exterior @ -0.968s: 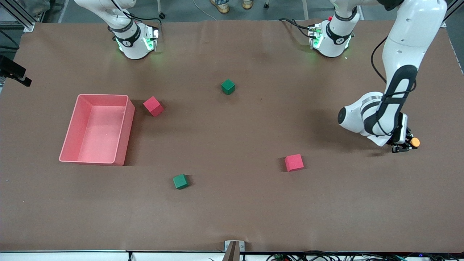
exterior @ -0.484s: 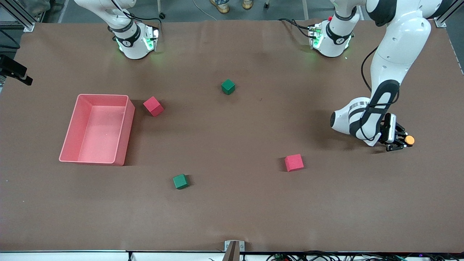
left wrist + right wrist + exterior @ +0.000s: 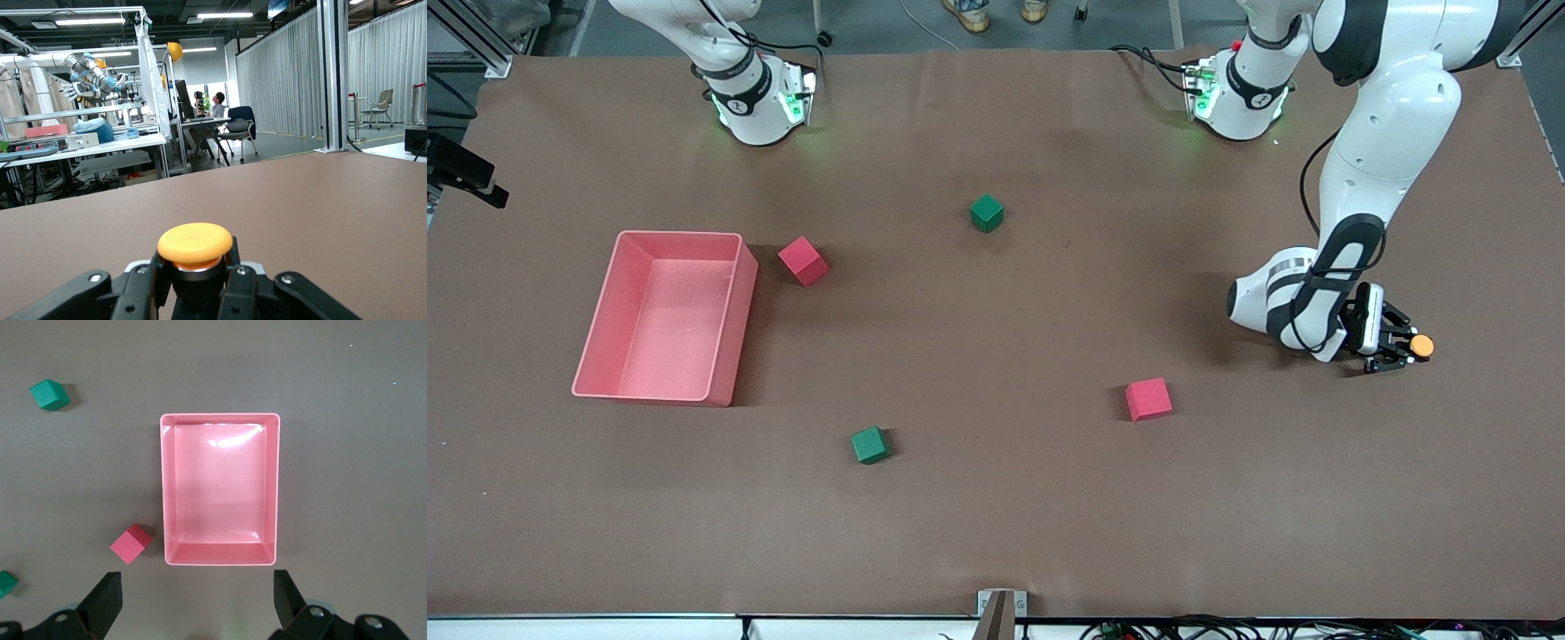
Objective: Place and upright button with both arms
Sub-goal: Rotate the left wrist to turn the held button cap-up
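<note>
Moved: left arm (image 3: 1374, 151) swung in a bit toward the table's middle, button carried along
table (image 3: 996, 533): brown, holds everything
left arm: reaches low over the left arm's end of the table
right arm (image 3: 729, 62): waits, up over the bin
bin (image 3: 734, 307): pink, toward the right arm's end
left gripper (image 3: 1398, 348): clamped on the button
right gripper (image 3: 193, 603): fingers spread wide, holding nothing
button (image 3: 195, 244): orange cap, pinched between the left fingers (image 3: 140, 293)
</note>
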Available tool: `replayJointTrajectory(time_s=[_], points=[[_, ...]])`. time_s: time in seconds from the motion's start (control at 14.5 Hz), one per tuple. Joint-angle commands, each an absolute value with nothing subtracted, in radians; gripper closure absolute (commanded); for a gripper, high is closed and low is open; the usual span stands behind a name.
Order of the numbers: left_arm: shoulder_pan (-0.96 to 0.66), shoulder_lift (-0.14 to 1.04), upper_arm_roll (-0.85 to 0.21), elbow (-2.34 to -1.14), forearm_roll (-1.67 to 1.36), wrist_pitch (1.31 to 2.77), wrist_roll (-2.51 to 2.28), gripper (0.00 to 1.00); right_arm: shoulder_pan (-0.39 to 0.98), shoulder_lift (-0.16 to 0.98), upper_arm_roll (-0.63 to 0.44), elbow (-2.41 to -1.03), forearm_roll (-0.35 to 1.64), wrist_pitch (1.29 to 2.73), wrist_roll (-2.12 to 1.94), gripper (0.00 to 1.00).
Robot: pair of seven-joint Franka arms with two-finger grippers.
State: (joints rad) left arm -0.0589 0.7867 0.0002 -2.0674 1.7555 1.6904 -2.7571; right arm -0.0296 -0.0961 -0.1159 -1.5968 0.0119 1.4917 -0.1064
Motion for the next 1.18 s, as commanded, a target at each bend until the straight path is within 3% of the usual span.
replayJointTrajectory(time_s=[0.0,0.07,0.14,0.21,1.11], points=[[-0.063,0.805,0.002,-2.063,1.778,1.683,-2.887,0.93,-0.054,-0.092,-0.106,-1.580,0.032,1.479,-0.123,0.00],[-0.063,0.805,0.002,-2.063,1.778,1.683,-2.882,0.65,-0.054,-0.092,-0.106,-1.578,0.032,1.480,-0.123,0.00],[-0.064,0.814,0.003,-2.063,1.778,1.681,-2.879,0.05,-0.055,-0.092,-0.106,-1.577,0.032,1.480,-0.123,0.00],[-0.063,0.816,0.003,-2.063,1.779,1.681,-2.878,0.00,-0.055,-0.092,-0.106,-1.577,0.032,1.479,-0.123,0.00],[-0.055,0.772,0.003,-2.071,1.778,1.646,-2.743,0.00,-0.054,-0.092,-0.106,-1.562,0.034,1.479,-0.120,0.00]])
